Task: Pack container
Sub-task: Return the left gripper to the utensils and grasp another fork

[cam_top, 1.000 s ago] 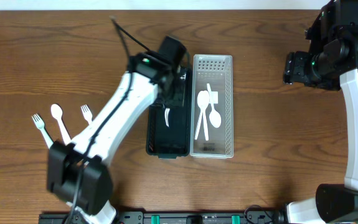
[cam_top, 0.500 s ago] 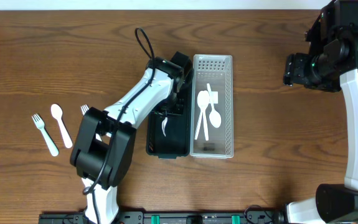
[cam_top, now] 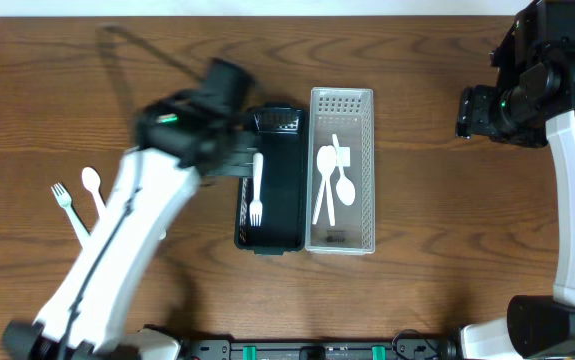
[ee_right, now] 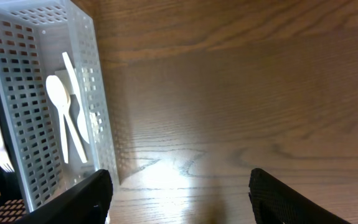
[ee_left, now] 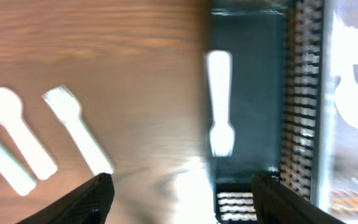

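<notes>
A black container [cam_top: 282,215] stands mid-table with one white fork [cam_top: 256,187] lying flat inside it. My left gripper [cam_top: 235,152] hovers blurred over the container's left rim. In the left wrist view that gripper [ee_left: 182,205] is open with nothing between its fingers, and the fork [ee_left: 220,102] lies in the black bin ahead. A white perforated container [cam_top: 370,170] beside it holds spoons [cam_top: 332,185]. My right gripper [cam_top: 467,110] hangs open at the far right, over bare wood [ee_right: 182,205].
A loose white fork [cam_top: 67,205] and spoon [cam_top: 92,185] lie on the wood at the left, partly under my left arm. The left wrist view shows a spoon [ee_left: 20,140] and a fork [ee_left: 76,134] there. The right arm's forearm runs along the right edge.
My left gripper has opened and let go of the white fork, which now lies in the black container. The left arm has swung back to the left. The right arm has not moved.
</notes>
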You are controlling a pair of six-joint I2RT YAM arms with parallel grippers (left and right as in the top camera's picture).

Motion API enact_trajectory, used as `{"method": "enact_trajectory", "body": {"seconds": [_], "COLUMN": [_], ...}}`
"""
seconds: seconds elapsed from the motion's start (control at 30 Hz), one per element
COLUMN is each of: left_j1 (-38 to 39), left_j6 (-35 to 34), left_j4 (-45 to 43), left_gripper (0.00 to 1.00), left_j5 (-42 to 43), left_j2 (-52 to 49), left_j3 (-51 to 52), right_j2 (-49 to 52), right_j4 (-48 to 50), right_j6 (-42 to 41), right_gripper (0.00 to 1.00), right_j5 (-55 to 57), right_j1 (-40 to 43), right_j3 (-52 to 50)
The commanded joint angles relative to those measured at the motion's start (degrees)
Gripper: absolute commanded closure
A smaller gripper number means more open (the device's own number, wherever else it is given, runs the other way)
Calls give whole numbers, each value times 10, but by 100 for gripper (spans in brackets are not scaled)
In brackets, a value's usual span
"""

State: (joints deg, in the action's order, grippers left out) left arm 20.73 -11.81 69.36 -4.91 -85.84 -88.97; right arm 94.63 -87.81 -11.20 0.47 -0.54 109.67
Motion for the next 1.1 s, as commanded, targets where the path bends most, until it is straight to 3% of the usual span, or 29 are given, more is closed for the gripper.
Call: {"method": "enact_trajectory", "body": {"seconds": [0.0, 0.23, 0.37, 0.57, 1.07], "left_j1": [-78, -264, -319, -341, -341], "left_j6": [4, 4, 4, 9, 11], "left_j4": [21, -34, -106, -176, -254], "left_gripper": [24, 17, 16, 15, 15], "left_j5": [-22, 33, 78, 90, 88], "left_j2": [22, 13, -18, -100, -257], "left_j3": [-3, 66, 146, 223, 224], "right_j2": [-9, -9, -9, -9, -9], "right_j4": [-1, -1, -1, -1, -7], "right_j6": [10, 10, 10, 10, 10], "right_gripper": [27, 26, 26, 26, 27], "right_j5": [10, 10, 10, 10, 10], "right_j1": [5, 5, 5, 5, 5], "right_j3": [4, 4, 4, 4, 4]}}
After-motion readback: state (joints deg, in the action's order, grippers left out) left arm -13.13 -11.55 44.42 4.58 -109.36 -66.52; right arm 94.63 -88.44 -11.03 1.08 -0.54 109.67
